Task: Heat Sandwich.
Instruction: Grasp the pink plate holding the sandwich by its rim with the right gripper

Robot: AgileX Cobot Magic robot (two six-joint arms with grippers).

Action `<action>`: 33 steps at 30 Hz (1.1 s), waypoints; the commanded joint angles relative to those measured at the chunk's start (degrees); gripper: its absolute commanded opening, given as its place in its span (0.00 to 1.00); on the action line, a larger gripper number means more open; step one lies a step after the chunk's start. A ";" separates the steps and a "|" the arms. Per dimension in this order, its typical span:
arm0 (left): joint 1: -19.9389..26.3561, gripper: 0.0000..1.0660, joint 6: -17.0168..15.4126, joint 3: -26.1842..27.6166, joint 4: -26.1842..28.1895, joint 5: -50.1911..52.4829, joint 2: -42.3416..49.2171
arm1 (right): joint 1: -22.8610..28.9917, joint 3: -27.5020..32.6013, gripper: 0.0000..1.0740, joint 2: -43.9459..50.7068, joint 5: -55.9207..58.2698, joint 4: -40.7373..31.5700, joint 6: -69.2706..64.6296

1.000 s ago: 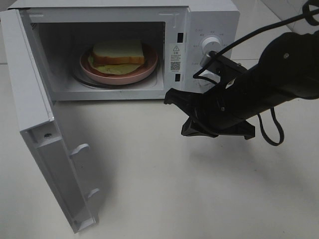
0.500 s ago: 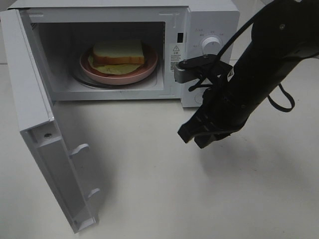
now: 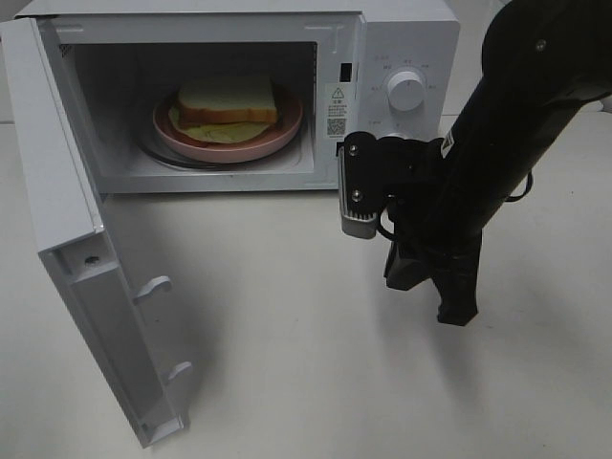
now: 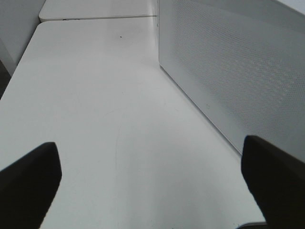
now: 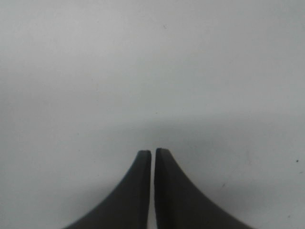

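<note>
Plainly, sandwich [image 3: 228, 100] sits well apart from right gripper [image 5: 153, 153].

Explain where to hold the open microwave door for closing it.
Its free edge, where leverage is greatest, approached from the outer face, likely with the open left pincer: the door stands swung wide, and latch hooks protrude from its inner face.

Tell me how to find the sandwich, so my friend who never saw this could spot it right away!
Look for the big white microwave with its door swung wide open. Inside sits a round pink plate, and the sandwich lies on it. It is the only food there: thick white bread with a brown crust and yellow-green filling peeking out underneath.
</note>
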State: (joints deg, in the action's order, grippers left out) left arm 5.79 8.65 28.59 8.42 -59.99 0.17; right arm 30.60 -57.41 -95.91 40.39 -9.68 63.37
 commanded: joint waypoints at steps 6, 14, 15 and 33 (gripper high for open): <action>0.23 0.92 -0.23 -0.17 0.11 0.46 1.26 | 0.17 -0.69 0.09 0.57 0.69 5.21 12.32; 0.23 0.92 -0.23 -0.17 0.11 0.46 1.26 | 0.17 -0.69 0.48 0.57 -1.78 6.25 8.59; 0.23 0.92 -0.23 -0.17 0.11 0.46 1.26 | 0.17 -0.69 0.55 0.57 -2.29 6.25 7.56; 0.23 0.92 -0.23 -0.17 0.11 0.46 1.26 | 2.81 -3.95 0.93 0.34 -4.24 14.67 1.49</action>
State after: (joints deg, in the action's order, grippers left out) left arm 5.79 8.65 28.59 8.42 -59.99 0.17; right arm 32.31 -59.36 -95.91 36.38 2.06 66.29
